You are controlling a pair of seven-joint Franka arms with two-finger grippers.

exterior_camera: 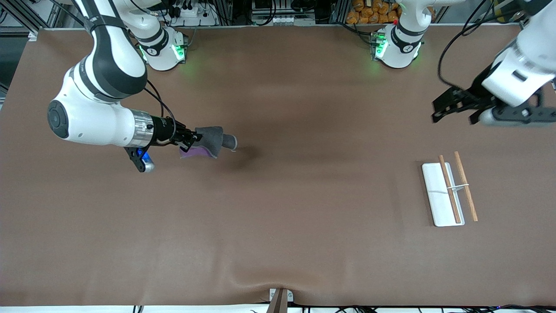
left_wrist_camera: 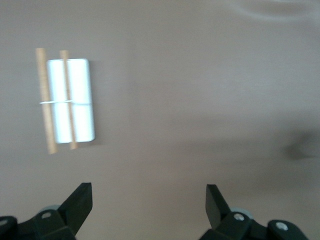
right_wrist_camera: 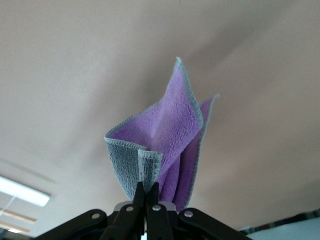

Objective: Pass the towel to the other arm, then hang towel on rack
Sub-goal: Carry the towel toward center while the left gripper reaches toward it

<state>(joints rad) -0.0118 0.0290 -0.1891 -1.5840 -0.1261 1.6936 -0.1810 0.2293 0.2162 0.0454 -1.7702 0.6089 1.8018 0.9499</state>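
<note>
**Right arm holds the towel aloft; left arm moves above and behind the rack**

The right gripper has its jaws pinched tight on one folded edge of the towel, up in the air over the bare brown counter toward the right arm's end. In the right wrist view the right gripper clamps the towel at its grey hem, and the cloth fans out from the jaws, purple face showing, grey face folded along one side. From the front, the grey face lies uppermost, with a purple corner hanging beneath. A soft shadow falls on the counter just beside the cloth.

The left gripper is moving with its jaws spread wide and nothing between them, up over the counter at the left arm's end. The left wrist view shows the left gripper with its two dark fingers well apart.

The rack sits on the counter toward the left arm's end, nearer to the front camera than the left gripper's spot. Its white base plate carries two brown rods side by side, joined by a thin white crosspiece. It also shows in the left wrist view. Towel and rack are well apart.
</note>
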